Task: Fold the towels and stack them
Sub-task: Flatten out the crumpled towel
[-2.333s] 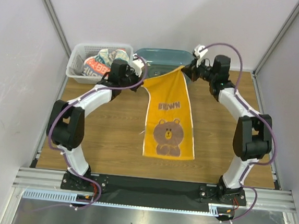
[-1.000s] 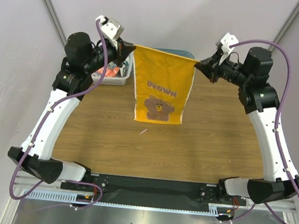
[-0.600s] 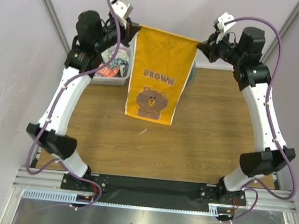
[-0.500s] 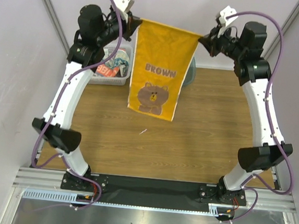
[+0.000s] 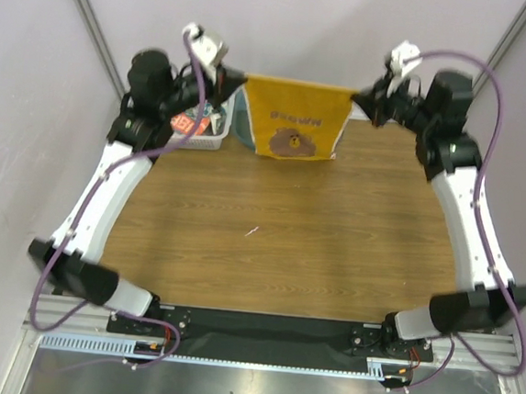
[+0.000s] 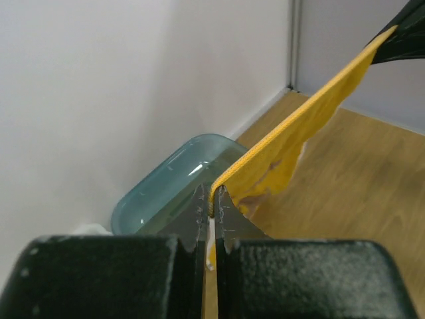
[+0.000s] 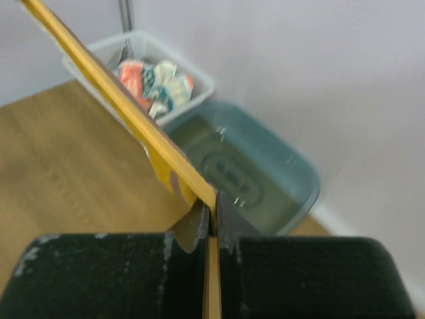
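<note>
Basket (image 5: 195,134) at far left of the table (image 5: 286,254), printed towel (image 7: 149,78) bunched inside. Beside it the left gripper (image 5: 233,81) is raised, jaws pinched on one top corner of the yellow towel (image 5: 298,117). It hangs taut between both arms above the table's far end, bear print toward the camera, teal tub (image 6: 166,183) behind. The right gripper (image 5: 358,95) clamps the other top corner.

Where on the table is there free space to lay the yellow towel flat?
The wooden table is bare from its near edge up to the hanging yellow towel, save a small white scrap. The far edge is crowded: lattice basket and teal tub.
</note>
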